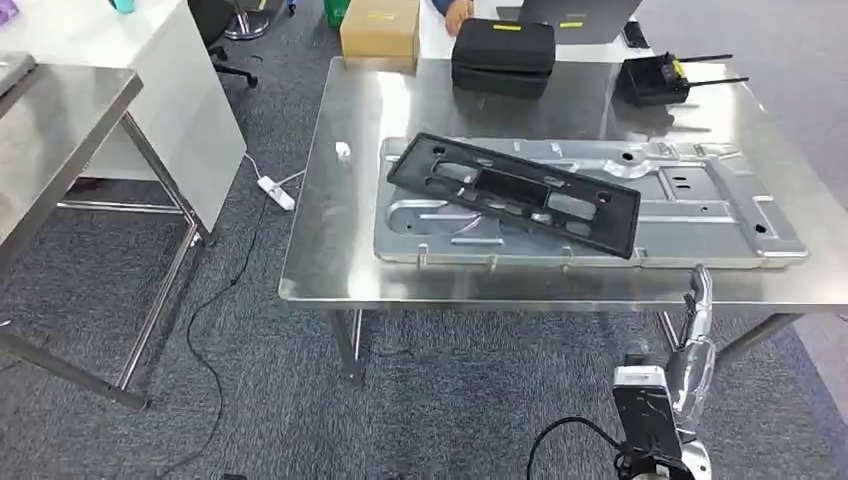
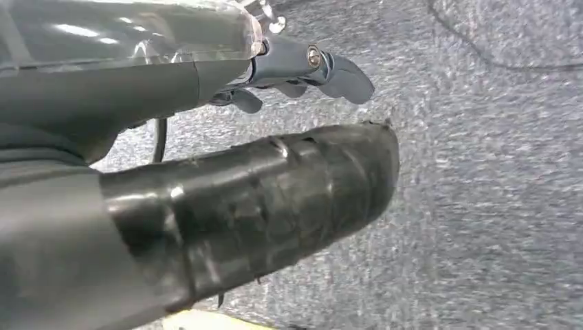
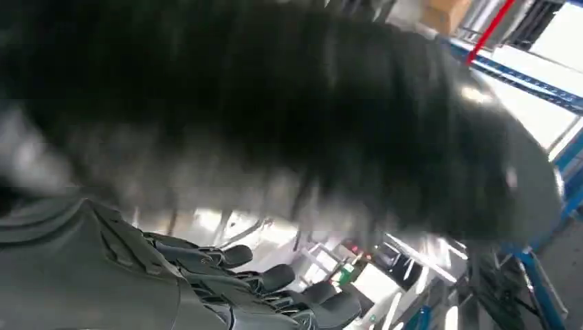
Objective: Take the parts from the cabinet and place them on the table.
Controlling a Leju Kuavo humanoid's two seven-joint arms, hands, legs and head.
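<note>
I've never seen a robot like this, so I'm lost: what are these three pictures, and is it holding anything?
They come from one humanoid robot. The wide picture is from its head, looking down at a steel table. There a black plastic frame rests across a large grey metal panel; a black case sits behind.

The other two are cameras at its wrists. The left hand hangs over carpet, holding nothing. The right hand is a blur; its dark fingers look empty, though I can't be sure.

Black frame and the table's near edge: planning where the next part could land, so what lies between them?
In the head view, the silver sheet-metal panel under the black frame, then a bare strip of table.
</note>
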